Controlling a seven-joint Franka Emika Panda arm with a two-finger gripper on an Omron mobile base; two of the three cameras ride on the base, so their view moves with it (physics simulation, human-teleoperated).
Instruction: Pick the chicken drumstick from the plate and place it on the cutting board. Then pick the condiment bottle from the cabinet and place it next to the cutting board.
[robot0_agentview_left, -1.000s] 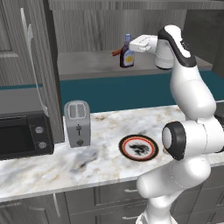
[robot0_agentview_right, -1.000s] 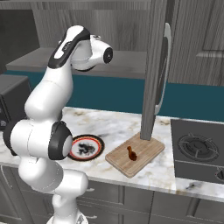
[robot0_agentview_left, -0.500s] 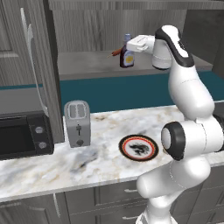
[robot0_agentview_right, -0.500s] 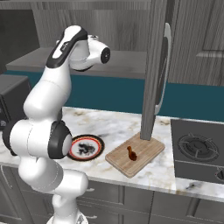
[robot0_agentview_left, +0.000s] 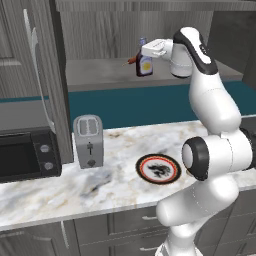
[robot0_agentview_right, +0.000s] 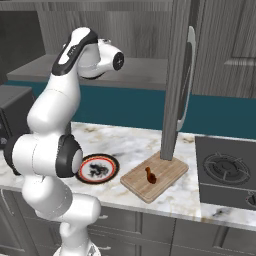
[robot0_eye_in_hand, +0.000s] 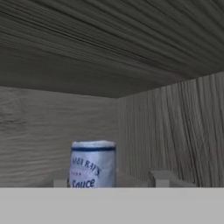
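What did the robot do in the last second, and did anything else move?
The tool slid forward in the cabinet until it reached the condiment bottle, and its jaws were still open around it. The bottle stayed standing on the shelf; the chicken drumstick stayed on the cutting board, the plate unmoved.

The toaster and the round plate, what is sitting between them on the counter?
Nothing sits there. In the left base view, only bare marbled counter runs from the toaster across to the plate.
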